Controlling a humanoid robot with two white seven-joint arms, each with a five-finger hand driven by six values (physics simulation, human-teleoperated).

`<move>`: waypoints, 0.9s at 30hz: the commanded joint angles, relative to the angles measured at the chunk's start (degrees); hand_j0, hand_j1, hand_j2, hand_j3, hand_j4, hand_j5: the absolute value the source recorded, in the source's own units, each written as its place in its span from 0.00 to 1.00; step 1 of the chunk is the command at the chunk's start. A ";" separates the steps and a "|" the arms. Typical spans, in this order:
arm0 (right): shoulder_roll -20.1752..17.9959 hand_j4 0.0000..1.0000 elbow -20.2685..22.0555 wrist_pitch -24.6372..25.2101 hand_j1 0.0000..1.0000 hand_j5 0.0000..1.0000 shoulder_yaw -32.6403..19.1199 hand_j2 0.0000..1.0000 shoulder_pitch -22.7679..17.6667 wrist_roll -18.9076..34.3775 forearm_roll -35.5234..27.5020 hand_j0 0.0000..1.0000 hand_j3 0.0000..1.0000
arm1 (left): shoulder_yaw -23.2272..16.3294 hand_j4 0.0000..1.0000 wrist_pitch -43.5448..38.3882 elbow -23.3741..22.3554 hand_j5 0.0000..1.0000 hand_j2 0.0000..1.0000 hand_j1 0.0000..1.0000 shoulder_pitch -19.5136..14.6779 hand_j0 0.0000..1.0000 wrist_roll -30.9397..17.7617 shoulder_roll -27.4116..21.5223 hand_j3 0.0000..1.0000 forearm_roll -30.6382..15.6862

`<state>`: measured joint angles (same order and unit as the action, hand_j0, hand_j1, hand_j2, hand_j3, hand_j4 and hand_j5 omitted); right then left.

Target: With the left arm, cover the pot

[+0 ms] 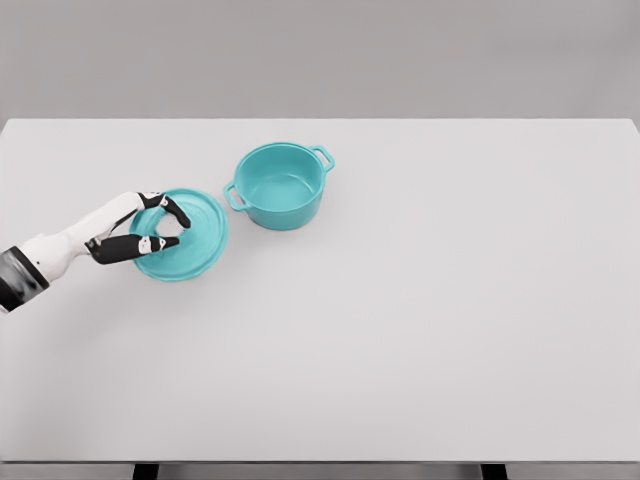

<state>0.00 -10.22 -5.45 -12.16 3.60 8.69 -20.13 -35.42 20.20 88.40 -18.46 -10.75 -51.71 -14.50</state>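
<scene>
A teal pot [280, 186] with two side handles stands open and upright on the white table, left of the middle. Just to its left lies the round teal lid [201, 242], flat on the table and apart from the pot. My left hand [176, 231] reaches in from the left edge and rests over the lid's centre. Its black-tipped fingers [178, 211] and thumb curl around the lid's knob, which they mostly hide. The right arm is out of the picture.
The white table [450, 320] stretches wide to the right and towards the front. Its far edge runs just behind the pot, with a grey wall beyond it.
</scene>
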 commanded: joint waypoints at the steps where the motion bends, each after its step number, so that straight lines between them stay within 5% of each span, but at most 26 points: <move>1: 0.00 1.00 0.03 0.00 1.00 1.00 0.03 1.00 0.00 0.01 0.00 1.00 1.00 | 0.00 0.45 -1.74 0.02 0.45 0.45 0.45 -0.09 0.45 -0.06 -0.05 0.45 -0.27; 23: 0.00 1.00 0.03 0.00 1.00 1.00 0.03 1.00 0.00 0.01 0.00 1.00 1.00 | -0.17 0.44 -5.09 0.20 0.44 0.44 0.44 -4.22 0.44 -0.41 1.26 0.44 0.26; 27: 0.00 1.00 0.03 0.00 1.00 1.00 0.03 1.00 0.00 0.01 0.00 1.00 1.00 | -2.55 0.44 -5.09 0.11 0.44 0.44 0.44 -6.07 0.44 -0.41 1.53 0.44 0.26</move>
<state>0.00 -10.21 -5.46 -12.16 3.60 8.69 -20.13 -37.29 15.17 88.50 -24.61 -11.17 -50.36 -14.00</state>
